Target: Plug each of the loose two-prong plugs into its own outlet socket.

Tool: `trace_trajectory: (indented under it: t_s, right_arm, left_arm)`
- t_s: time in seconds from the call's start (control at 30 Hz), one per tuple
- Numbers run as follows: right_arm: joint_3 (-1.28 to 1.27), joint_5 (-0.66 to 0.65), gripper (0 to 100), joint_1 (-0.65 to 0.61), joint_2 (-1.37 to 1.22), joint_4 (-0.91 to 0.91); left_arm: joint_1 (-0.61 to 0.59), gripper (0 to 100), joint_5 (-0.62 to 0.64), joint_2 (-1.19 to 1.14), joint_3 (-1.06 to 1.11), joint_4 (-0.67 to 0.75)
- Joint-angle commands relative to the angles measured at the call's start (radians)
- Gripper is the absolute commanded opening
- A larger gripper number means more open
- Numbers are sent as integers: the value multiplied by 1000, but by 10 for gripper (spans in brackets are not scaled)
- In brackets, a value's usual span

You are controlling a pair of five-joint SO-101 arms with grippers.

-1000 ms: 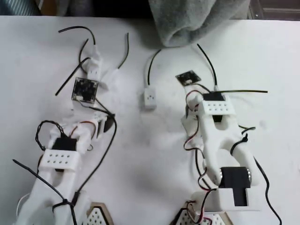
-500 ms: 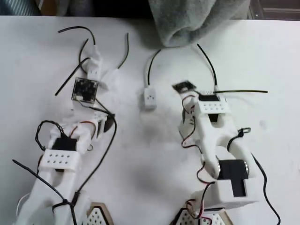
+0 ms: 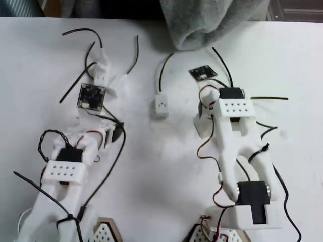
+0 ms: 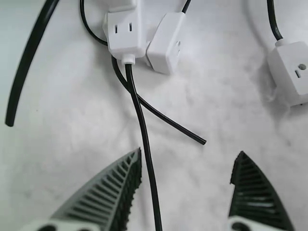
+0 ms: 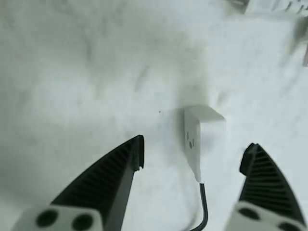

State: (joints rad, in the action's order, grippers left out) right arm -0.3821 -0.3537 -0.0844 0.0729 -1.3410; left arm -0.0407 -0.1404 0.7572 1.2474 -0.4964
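A white socket block point(image 3: 161, 105) on a short black cable lies mid-table. In the right wrist view another socket block point(image 5: 204, 137) lies on its side between the fingers of my right gripper point(image 5: 196, 141), which is open and not touching it. Two white blocks with slots point(image 3: 102, 75) lie together at the back left. The left wrist view shows the slotted block point(image 4: 126, 29) beside its neighbour point(image 4: 166, 42), well ahead of my open left gripper point(image 4: 188, 153). A black cable point(image 4: 144, 144) runs between its fingers on the table, ungripped. Another white socket point(image 4: 291, 72) sits off to one side.
A grey cloth point(image 3: 217, 20) is bunched at the table's back edge. Loose black cable pieces point(image 3: 81, 33) lie around the back left, and one point(image 3: 270, 98) lies beside the right arm. Bare white tabletop point(image 3: 151, 166) stretches between the two arms.
The right arm's wrist swung slightly left and nearer, then back out toward the far side. The left arm and the blocks have stayed put.
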Motion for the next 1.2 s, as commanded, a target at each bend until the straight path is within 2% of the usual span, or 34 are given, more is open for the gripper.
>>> trace_trajectory:
  t_s: [0.0,0.17,0.37,0.7,0.8,0.93,1.03,1.17]
  right_arm:
    - [-35,0,316,31,21,19]
    - [-118,-60,316,90,-5,128]
    - [-141,-78,316,85,-12,110]
    - [-170,-74,316,-168,-8,8]
    - [-170,-21,316,-236,-8,-19]
    - [-163,-14,316,-311,-8,-47]
    - [-147,-14,316,-320,-8,-48]
    - [-106,-14,316,-269,-8,-47]
  left_arm:
    - [7,294,2,22,-3,18]
    - [7,294,2,24,-3,18]
    - [10,294,2,24,-3,21]
    - [10,294,2,24,-3,21]
    - [10,294,2,24,-3,21]
    - [10,294,2,24,-3,23]
    - [10,294,2,24,-3,23]
    - [10,294,2,24,-3,23]
